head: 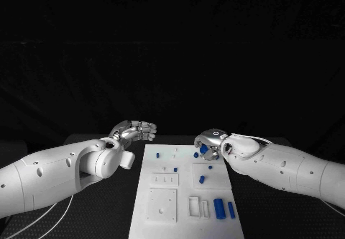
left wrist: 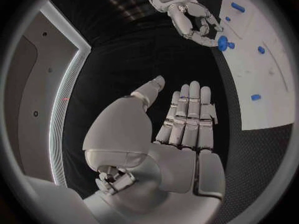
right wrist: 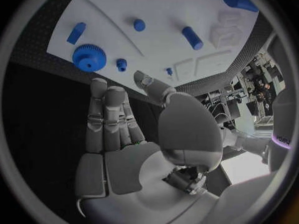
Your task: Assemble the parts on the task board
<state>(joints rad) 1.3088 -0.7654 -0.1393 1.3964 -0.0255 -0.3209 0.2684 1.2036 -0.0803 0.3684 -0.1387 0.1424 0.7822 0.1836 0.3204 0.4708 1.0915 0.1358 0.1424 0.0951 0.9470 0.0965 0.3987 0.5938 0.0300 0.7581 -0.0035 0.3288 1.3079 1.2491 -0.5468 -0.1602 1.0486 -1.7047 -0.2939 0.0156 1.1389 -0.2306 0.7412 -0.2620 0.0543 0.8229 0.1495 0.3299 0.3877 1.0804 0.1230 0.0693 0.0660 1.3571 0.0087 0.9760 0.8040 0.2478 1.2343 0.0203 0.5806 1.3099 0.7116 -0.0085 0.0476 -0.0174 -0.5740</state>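
Head view: my left hand (head: 134, 131) hovers just off the far left corner of the task board (head: 183, 219), fingers loosely curled and holding nothing. My right hand (head: 213, 145) hangs over the board's far right corner, above a blue gear (head: 204, 148) that lies there. Other blue parts lie across the board: a small peg (head: 158, 155) near its far left edge, and two cylinders (head: 219, 208) by the near right corner.

Left wrist view: my left hand (left wrist: 184, 119) is flat and empty, fingers straight and together, over the black table (left wrist: 249, 154) beside the board (left wrist: 264, 92). My right hand (left wrist: 196, 22) shows beyond it, fingertips close to the gear (left wrist: 222, 42); contact cannot be confirmed.

Right wrist view: my right hand (right wrist: 121, 129) is spread and empty, fingertips just short of the gear (right wrist: 88, 57), which rests on the board (right wrist: 162, 50) near its edge.

Judgement: the step in hand is the approach to the gear. The next move calls for lowering the right fingers around the gear's rim and closing evenly, since a flat part may slide.
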